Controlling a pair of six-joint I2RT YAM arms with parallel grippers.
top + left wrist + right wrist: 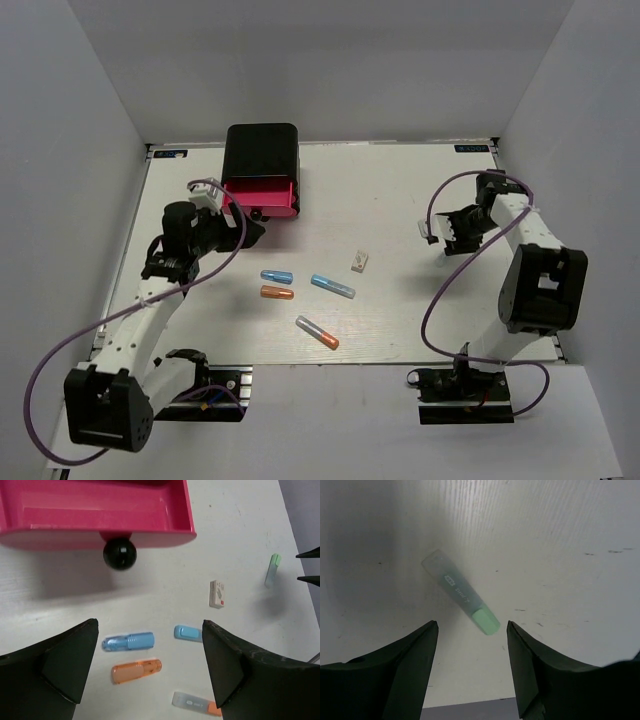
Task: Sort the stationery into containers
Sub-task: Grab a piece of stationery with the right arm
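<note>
A black box (262,150) stands at the back with one pink drawer (260,197) pulled out; in the left wrist view the drawer (100,510) and its black knob (120,554) show, and the visible inside holds nothing. A blue pen (277,276), orange pen (277,293), light-blue pen (332,287), clear orange-tipped pen (317,332) and small white block (360,262) lie mid-table. My left gripper (250,231) is open and empty just in front of the knob, above the pens (128,641). My right gripper (472,625) is open, hovering over a clear green-tipped pen (461,592).
White walls enclose the table on the left, back and right. The right gripper (435,232) hangs over the right half of the table, and its fingertips (307,555) show beside the green-tipped pen (272,570) in the left wrist view.
</note>
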